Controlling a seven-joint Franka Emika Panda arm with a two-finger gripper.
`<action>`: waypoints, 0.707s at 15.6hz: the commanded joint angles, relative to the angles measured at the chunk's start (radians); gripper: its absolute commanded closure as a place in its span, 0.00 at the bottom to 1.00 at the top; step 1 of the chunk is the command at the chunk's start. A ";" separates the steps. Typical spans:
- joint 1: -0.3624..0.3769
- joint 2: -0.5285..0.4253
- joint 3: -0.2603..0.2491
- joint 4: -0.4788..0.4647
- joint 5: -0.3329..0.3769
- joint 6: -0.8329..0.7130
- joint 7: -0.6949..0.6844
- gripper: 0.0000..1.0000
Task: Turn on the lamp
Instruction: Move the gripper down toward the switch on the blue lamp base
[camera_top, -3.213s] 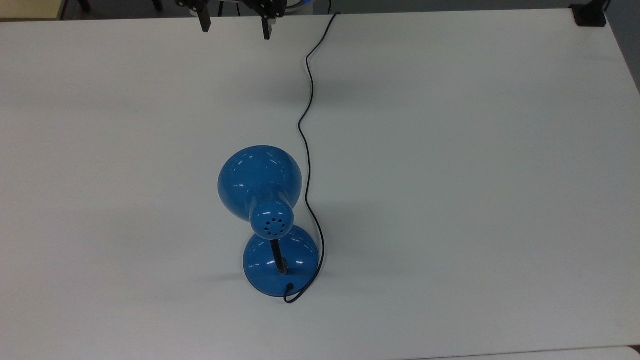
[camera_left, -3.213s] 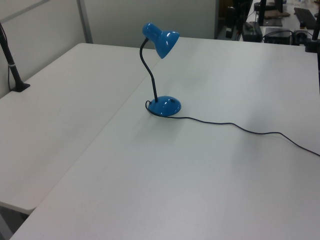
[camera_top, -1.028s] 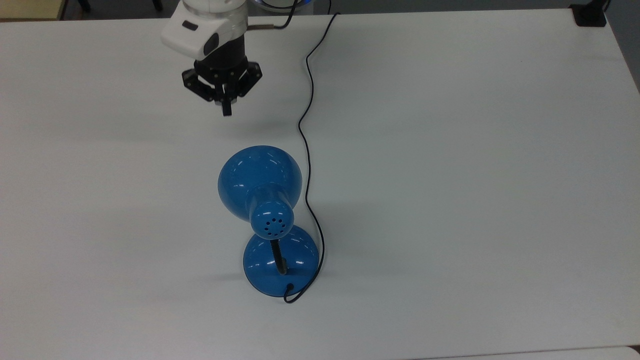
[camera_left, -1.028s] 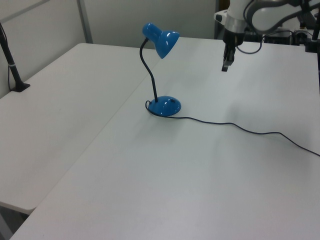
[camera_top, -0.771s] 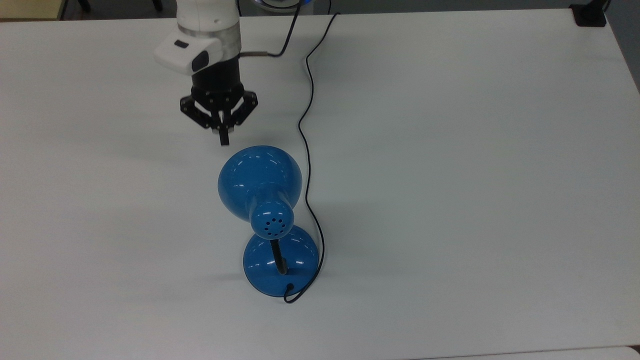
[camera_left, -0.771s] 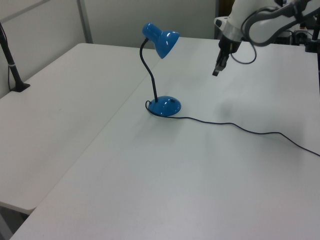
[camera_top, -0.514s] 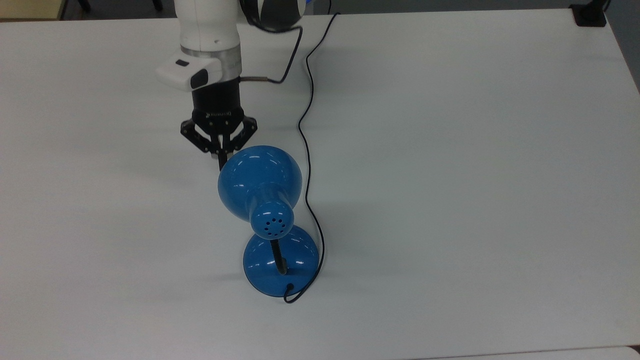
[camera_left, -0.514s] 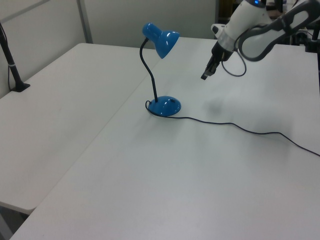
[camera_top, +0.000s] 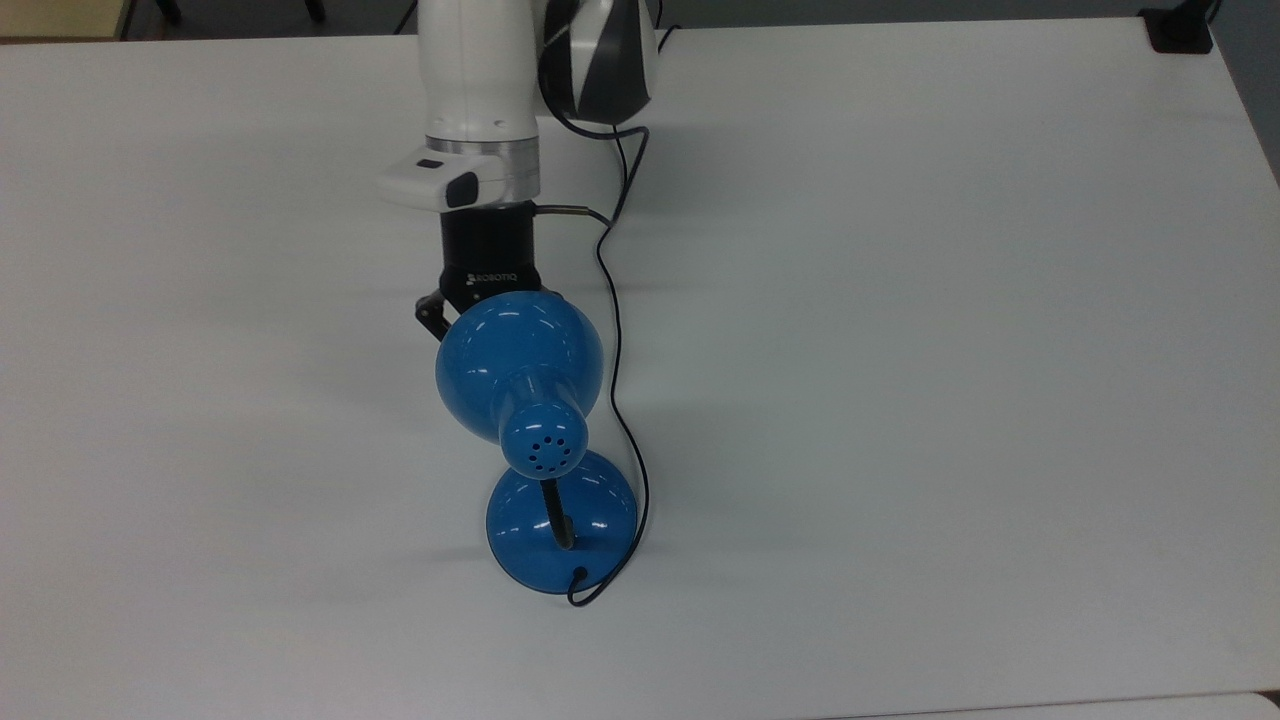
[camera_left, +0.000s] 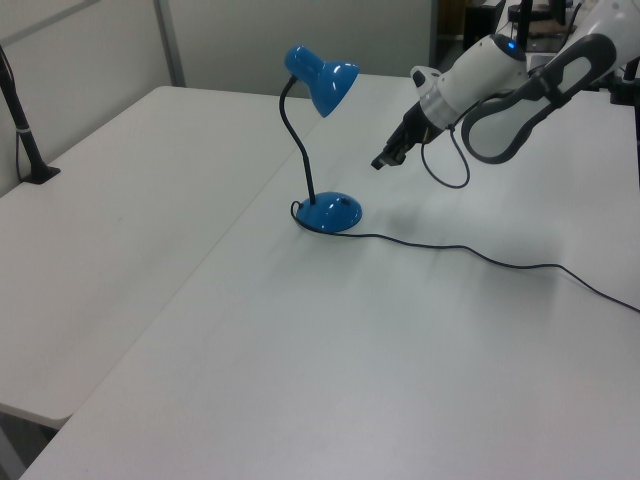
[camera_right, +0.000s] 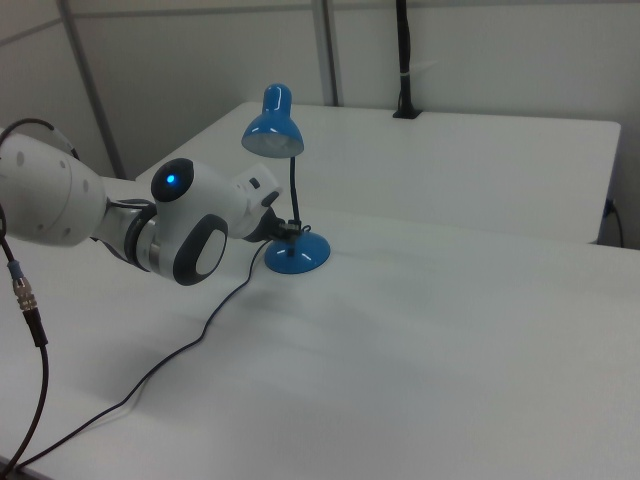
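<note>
Top view shows my gripper (camera_top: 470, 322) has moved a long way down the white table (camera_top: 900, 300) and now its tip sits tucked under the far edge of the blue lamp's (camera_top: 520, 370) shade. A second ago it was still out in the open, well short of the shade. In the left view the gripper (camera_left: 384, 160) hangs in the air to the right of the lamp (camera_left: 320, 150), lower than the shade and higher than the round base (camera_left: 330, 212), and it touches nothing. My fingers look pressed close together with nothing between them.

The lamp stands upright near the middle of the table, with its thin black cord (camera_top: 612, 300) running away past my arm. No light comes from the shade, so I think the lamp is off. I am getting closer, and I guess the switch is down on the base, so I must go lower and nearer.
</note>
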 joint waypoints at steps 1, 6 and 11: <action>0.047 0.090 -0.001 0.092 0.025 0.069 0.045 1.00; 0.071 0.170 -0.001 0.233 0.023 0.063 0.102 1.00; 0.093 0.202 -0.001 0.234 0.014 0.058 0.096 1.00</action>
